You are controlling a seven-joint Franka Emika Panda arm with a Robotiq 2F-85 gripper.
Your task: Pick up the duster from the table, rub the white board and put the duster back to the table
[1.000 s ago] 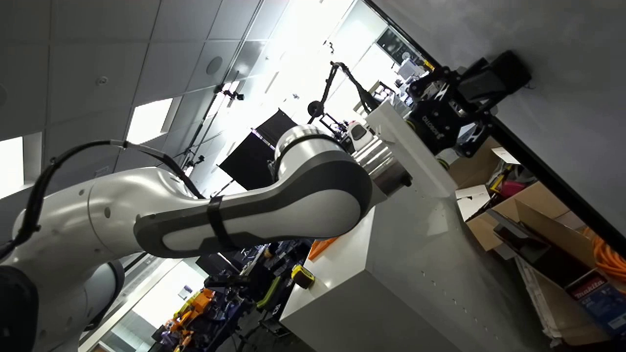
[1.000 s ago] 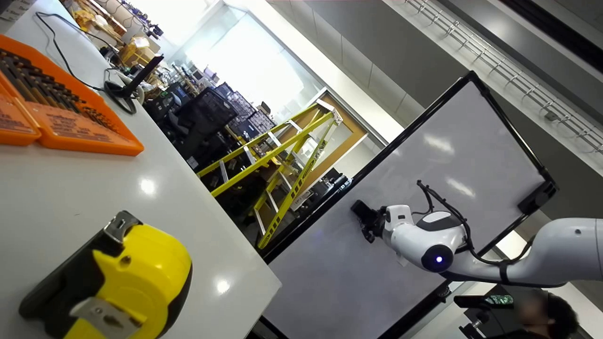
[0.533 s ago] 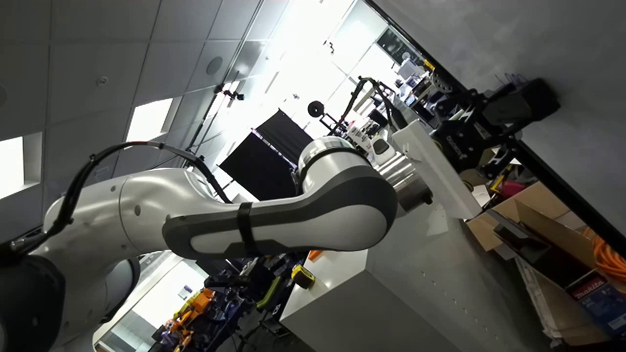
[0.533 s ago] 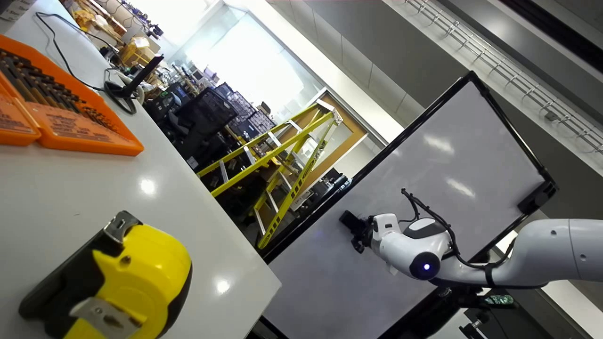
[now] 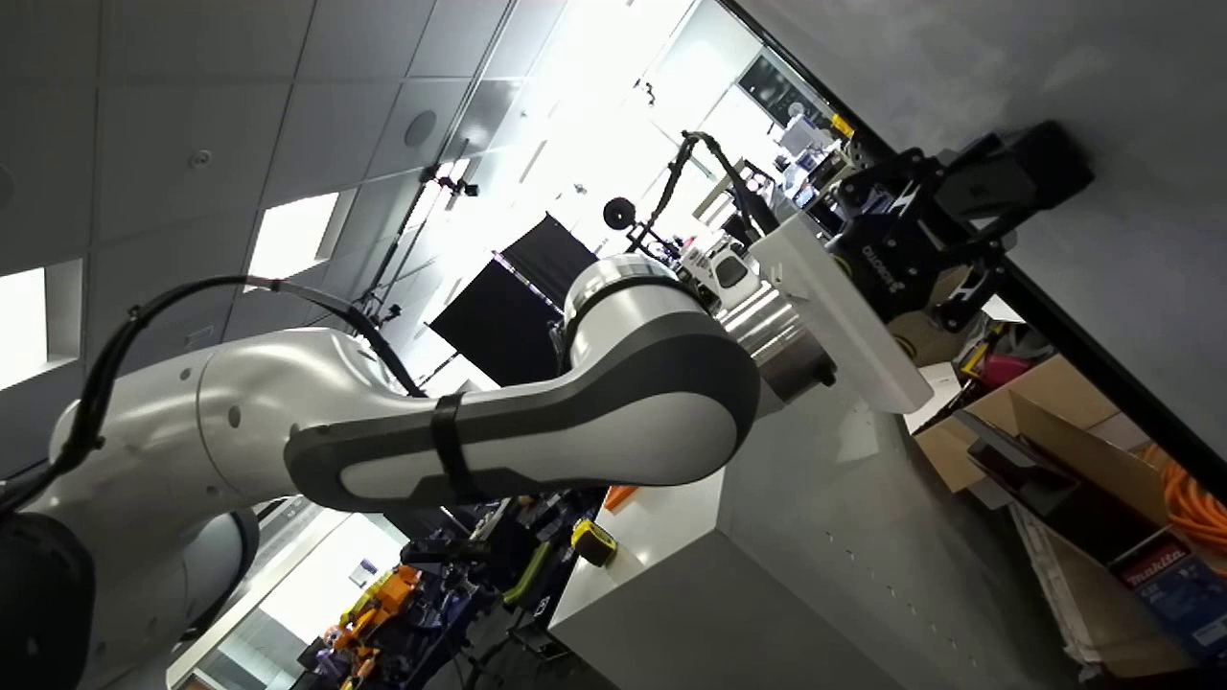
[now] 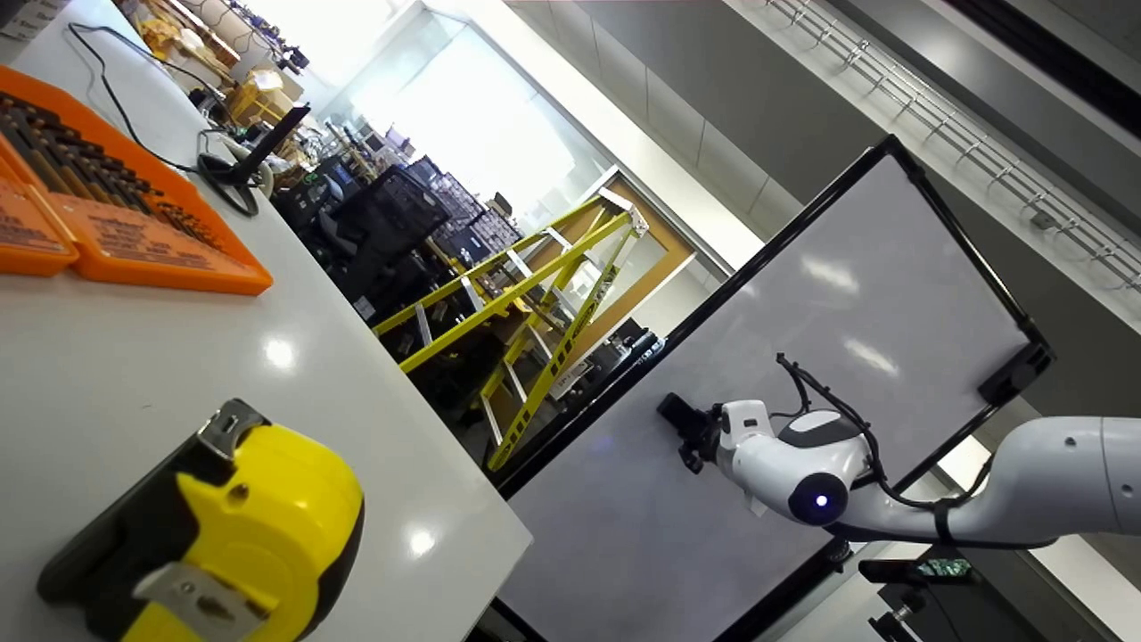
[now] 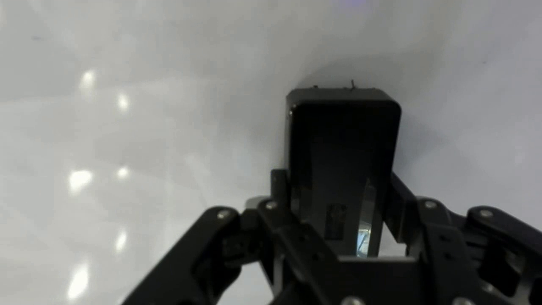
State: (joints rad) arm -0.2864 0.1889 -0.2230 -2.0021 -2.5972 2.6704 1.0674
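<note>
The duster is a black block (image 7: 343,140) with a grey felt edge. My gripper (image 7: 338,190) is shut on it, one finger on each long side, with its far end sticking out beyond the fingers. The duster also shows in both exterior views (image 5: 1040,168) (image 6: 682,413), in front of my gripper (image 5: 987,196) (image 6: 704,441). Its felt side appears to lie flat against the white board (image 6: 624,535), near the board's dark border. The board (image 7: 169,127) fills the wrist view behind the duster, with a few tiny dark specks and light reflections.
The white table (image 6: 383,357) holds a yellow tape measure (image 6: 267,517), an orange drill-bit case (image 6: 169,241) and a black stand with a cable (image 6: 241,169). Open cardboard boxes (image 5: 1083,422) stand below the board's edge. A yellow ladder (image 6: 535,303) stands behind.
The arm moved the duster along the board one way, then partly back. Faint purple scribbles seen beside the duster half a second ago no longer show. The grip is unchanged.
</note>
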